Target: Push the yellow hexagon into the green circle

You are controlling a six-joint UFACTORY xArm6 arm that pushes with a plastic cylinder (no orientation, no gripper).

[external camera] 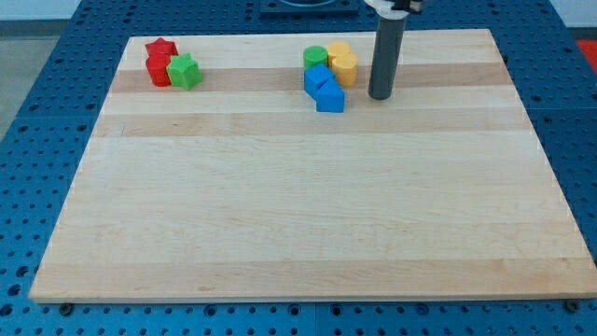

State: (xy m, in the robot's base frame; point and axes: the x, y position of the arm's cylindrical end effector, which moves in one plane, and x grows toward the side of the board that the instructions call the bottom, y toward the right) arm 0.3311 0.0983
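Observation:
A yellow hexagon (345,68) sits near the view's top, right of centre, with a second yellow block (338,50) just behind it. The green circle (315,57) stands just left of them, touching or nearly touching. Two blue blocks (318,77) (329,97) lie just below the green circle. My tip (380,96) rests on the board a short way right of the yellow hexagon and the lower blue block, apart from both.
At the view's top left a red star (160,49), a red block (159,70) and a green star (185,71) are clustered. The wooden board (298,205) lies on a blue perforated table.

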